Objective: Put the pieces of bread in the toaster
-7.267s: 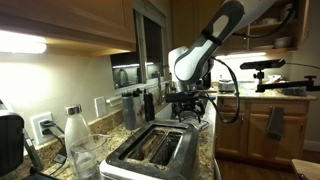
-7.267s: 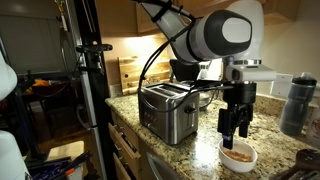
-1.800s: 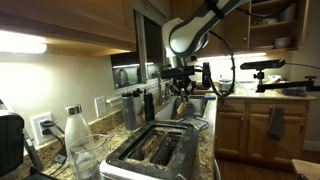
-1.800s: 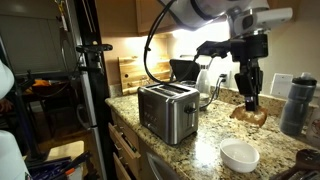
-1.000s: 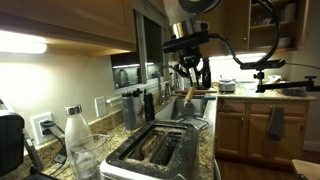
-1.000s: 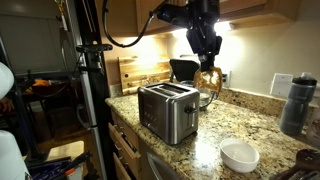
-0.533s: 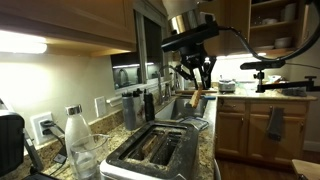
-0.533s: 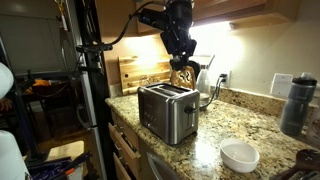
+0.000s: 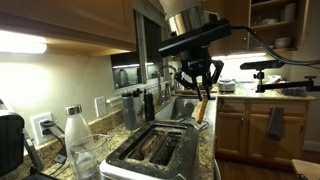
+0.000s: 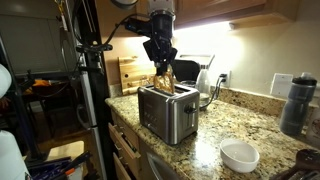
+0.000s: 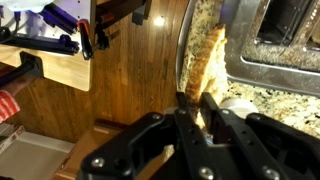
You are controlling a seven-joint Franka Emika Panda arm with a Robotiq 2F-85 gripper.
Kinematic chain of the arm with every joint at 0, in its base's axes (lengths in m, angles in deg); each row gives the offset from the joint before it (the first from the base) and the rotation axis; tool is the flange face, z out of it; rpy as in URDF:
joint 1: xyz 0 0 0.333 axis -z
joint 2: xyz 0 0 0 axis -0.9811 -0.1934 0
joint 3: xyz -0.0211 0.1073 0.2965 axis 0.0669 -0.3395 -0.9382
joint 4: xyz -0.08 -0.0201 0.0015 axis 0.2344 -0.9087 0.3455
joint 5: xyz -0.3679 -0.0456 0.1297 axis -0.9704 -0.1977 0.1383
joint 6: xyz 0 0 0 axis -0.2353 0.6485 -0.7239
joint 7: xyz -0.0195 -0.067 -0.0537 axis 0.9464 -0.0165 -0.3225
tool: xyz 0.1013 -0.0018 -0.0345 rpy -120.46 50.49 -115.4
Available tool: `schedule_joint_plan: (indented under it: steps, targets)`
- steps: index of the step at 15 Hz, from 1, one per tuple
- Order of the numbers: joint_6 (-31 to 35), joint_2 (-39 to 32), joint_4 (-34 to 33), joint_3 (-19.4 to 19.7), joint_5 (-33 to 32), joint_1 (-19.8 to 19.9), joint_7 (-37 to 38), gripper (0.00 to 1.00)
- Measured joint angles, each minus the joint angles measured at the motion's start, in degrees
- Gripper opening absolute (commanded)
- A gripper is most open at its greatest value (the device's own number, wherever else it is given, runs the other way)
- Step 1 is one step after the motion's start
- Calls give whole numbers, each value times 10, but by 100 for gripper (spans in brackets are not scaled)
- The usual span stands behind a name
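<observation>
- The gripper [image 9: 201, 92] hangs in the air, its fingers clamped on the upper end of a slice of bread [image 9: 201, 108]. The slice hangs nearly upright below it.
- In an exterior view the slice [image 10: 167, 82] is beside the toaster [image 10: 170, 115], with the gripper [image 10: 163, 68] above it. Whether its lower edge touches the toaster cannot be told.
- In the wrist view the two dark fingers [image 11: 160, 135] close from either side on the tan slice [image 11: 206, 60]. The pinched end is hidden between them, at the gripper [image 11: 200, 103].
- A large part of the toaster's top, including a slot, shows at the top right edge of the wrist view, above speckled counter [image 11: 275, 98].
- In an exterior view the toaster [image 9: 158, 148] fills the foreground, cropped at the bottom. Something brown shows inside its slots.
- A white bowl [image 10: 238, 156] sits on the counter, well apart from the toaster. It is empty.
</observation>
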Motion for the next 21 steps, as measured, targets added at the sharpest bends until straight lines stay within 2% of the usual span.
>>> schedule_joint_plan:
  steps: [5, 11, 21]
  targets:
    - [0, 10, 28, -31, 36, -25, 30, 9]
    - [0, 26, 27, -69, 40, -47, 63, 9]
    - [33, 27, 24, -67, 33, -46, 71, 9]
